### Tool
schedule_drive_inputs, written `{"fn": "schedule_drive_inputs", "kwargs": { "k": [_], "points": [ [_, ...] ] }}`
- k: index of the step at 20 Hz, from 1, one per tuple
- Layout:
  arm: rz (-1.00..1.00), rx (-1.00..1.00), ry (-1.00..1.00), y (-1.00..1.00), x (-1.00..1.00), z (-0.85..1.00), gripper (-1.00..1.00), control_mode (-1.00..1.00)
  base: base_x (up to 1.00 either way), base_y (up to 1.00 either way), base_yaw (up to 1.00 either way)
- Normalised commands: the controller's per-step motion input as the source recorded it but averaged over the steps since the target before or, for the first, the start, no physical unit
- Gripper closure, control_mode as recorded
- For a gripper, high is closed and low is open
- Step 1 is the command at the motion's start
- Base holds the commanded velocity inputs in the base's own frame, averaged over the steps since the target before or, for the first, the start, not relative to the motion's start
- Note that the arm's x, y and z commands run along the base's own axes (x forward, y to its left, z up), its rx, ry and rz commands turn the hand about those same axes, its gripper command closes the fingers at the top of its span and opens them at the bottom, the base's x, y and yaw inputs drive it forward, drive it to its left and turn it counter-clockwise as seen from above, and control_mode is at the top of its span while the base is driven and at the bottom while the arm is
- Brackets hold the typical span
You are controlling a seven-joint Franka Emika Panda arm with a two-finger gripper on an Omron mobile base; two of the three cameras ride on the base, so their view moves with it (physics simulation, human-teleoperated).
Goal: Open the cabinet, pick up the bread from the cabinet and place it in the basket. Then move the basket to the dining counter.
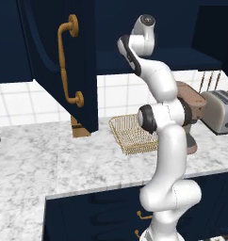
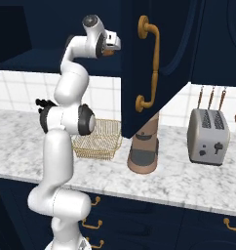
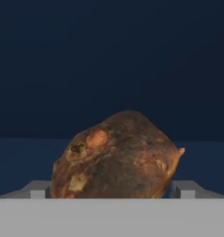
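The cabinet stands open: its navy door (image 1: 64, 61) with a curved brass handle (image 2: 151, 63) swings out over the counter. My arm reaches up into the cabinet, and the gripper (image 2: 116, 45) is at the shelf behind the door's edge. In the hand view the bread (image 3: 116, 157), a dark brown rounded lump, lies on the navy shelf right in front of the hand. My gripper (image 3: 113, 190) is open, one fingertip (image 3: 37, 190) on each side of the bread. The pale gold wire basket (image 1: 132, 134) (image 2: 98, 139) sits empty on the marble counter below. The dining counter is out of view.
A brown appliance (image 2: 144, 149) (image 1: 193, 106) stands on the marble counter (image 1: 40, 155) right of the basket, under the open door. A silver toaster (image 2: 207, 134) (image 1: 222, 110) is further right. An orange-brown block (image 1: 80, 128) sits behind the left door's lower edge.
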Motion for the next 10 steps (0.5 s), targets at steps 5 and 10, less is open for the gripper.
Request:
{"fn": "schedule_drive_inputs", "kwargs": {
  "k": [5,10],
  "points": [
    [0.01,-0.01,-0.23,0.02,-0.38,-0.87,1.0,-1.0,0.0,0.0,0.0],
    [0.17,-0.03,-0.66,0.32,-1.0,-0.99,1.0,-1.0,0.0,0.0,0.0]
  ]
}}
